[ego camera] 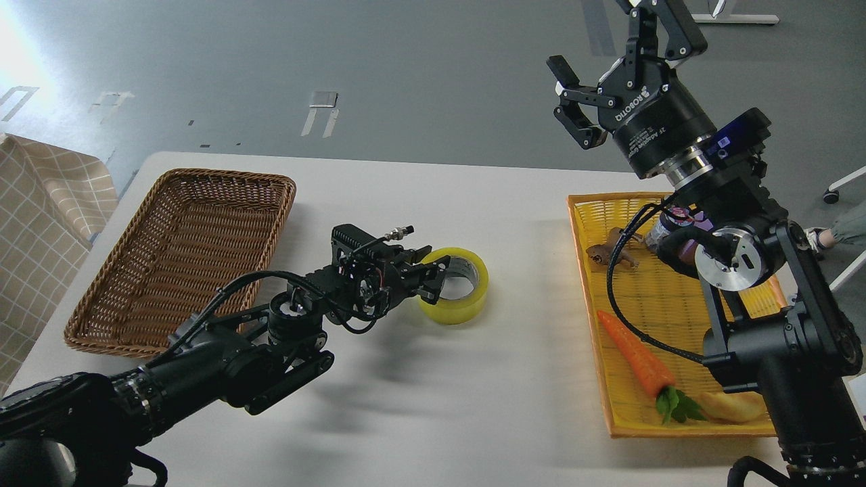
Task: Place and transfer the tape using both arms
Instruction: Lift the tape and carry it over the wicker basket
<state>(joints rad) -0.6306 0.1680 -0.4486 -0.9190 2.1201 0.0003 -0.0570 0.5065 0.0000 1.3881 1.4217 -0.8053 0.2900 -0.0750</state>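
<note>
The tape (467,287), a thick translucent yellow roll with a grey-white core, lies flat on the white table (473,406) near the middle. My left gripper (436,279) reaches in from the left. It is low at the roll's left side, fingers apart. One finger is over the core hole and the other is outside the left wall. My right gripper (602,47) is raised high at the back right, above the yellow tray (582,270). It is wide open and empty, far from the tape.
A brown wicker basket (183,257) stands at the left, empty. The yellow tray on the right holds a carrot toy (632,352), a pale yellow croissant toy (734,406) and a small brown toy (609,251). My right arm stands over the tray's right side.
</note>
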